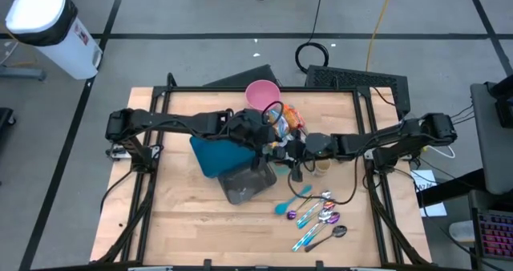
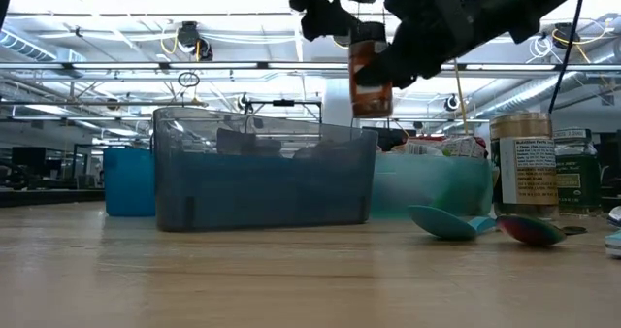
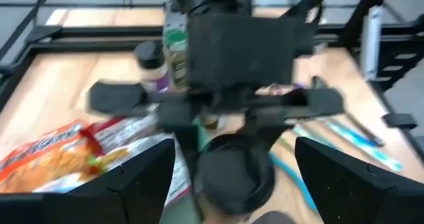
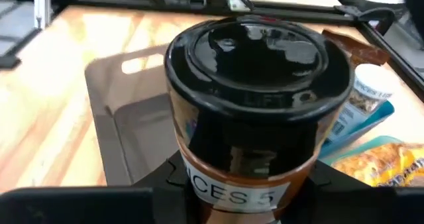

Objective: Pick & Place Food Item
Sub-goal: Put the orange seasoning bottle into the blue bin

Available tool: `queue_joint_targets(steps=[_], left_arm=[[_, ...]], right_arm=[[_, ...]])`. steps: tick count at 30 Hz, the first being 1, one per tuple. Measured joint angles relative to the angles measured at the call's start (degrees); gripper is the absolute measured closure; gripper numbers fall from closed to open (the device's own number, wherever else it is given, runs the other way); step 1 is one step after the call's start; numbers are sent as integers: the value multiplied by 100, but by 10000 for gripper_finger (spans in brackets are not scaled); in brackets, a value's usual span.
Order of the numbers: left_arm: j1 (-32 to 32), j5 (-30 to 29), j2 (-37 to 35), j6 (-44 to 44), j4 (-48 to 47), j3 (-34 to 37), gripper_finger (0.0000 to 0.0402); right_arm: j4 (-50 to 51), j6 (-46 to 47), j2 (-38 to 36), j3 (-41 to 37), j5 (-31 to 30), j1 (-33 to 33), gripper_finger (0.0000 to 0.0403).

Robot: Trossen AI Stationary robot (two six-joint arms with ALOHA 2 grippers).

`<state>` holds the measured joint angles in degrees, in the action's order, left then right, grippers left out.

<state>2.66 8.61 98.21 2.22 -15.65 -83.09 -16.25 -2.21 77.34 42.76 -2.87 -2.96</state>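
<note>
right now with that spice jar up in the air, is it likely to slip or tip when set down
The spice jar looks rigid with a glossy lid, so it may be somewhat slippery in the right pincer. Tall and narrow, it could tip if released tilted, and may roll afterwards.

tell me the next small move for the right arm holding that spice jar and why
Probably hold it still. The right gripper holds the spice jar upright in the air, above the rim of the grey bin, which lies just below in the right wrist view, and the open left gripper is close by to take it.

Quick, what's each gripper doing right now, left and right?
Left gripper: open, holding nothing, over the bins.
Right gripper: shut on the spice jar, held above the grey bin.
</note>
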Motion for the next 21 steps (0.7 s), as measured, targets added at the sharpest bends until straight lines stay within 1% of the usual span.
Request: queue_joint_targets(steps=[2,6,12,15,18,21], left_arm=[[8,-106,0,8,-162,0,81],[9,-128,0,34,-365,-9,89],[9,-105,-2,176,-390,-9,102],[-9,53,-2,187,-405,-9,100],[-23,441,-1,513,-469,-6,95],[-44,476,9,698,-486,4,90]], right_arm=[[0,-3,47,70,2,-5,283],[-13,-20,62,79,-10,-4,283],[-47,-7,66,79,-27,24,283],[-57,-10,66,79,-19,22,283],[-106,-2,58,79,-23,22,283],[-99,-3,51,79,-13,22,283]])
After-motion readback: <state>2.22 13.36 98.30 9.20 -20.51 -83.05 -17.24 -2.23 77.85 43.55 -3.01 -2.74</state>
